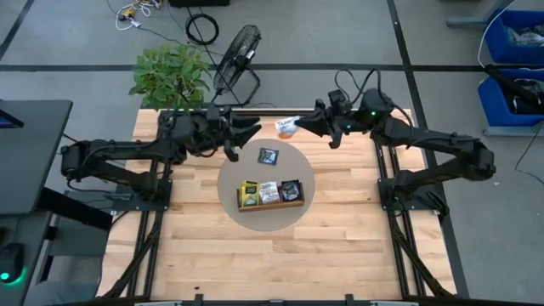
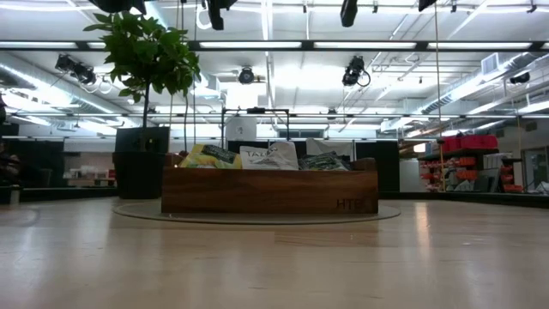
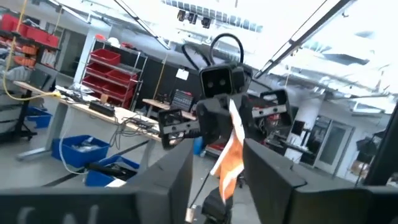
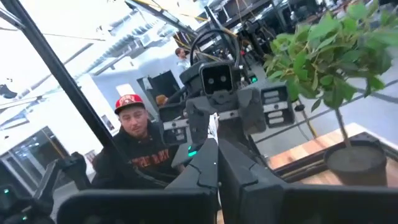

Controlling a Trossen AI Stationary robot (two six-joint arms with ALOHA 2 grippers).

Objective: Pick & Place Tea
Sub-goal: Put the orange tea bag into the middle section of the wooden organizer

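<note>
**Orange-and-white packet held aloft between the two arms**

While both dark arms reach toward each other above the far edge of the tabletop, the right gripper point(image 1: 299, 127) is clenched on a thin, flat orange-and-white tea packet point(image 1: 286, 127), which hangs in the air over the far rim of the round grey mat point(image 1: 228, 174). In the left wrist view that packet point(image 3: 231, 157) shows as a creased, glossy strip dangling from the opposite gripper point(image 3: 227, 127). The left gripper point(image 1: 246, 128) faces it from just beside, its blunt fingers point(image 3: 177, 180) spread apart and holding nothing.

On the mat, a dark square packet point(image 1: 269, 155) lies flat by itself, near the mat's far side. Nearer the front sits the long, smooth brown wooden tray point(image 2: 257, 190), its three compartments filled: a yellow packet point(image 1: 249, 195), a white packet point(image 1: 269, 192) and a dark green packet point(image 1: 291, 189), each standing on edge. The tabletop point(image 1: 212, 255) is pale butcher-block wood in jointed strips.
</note>
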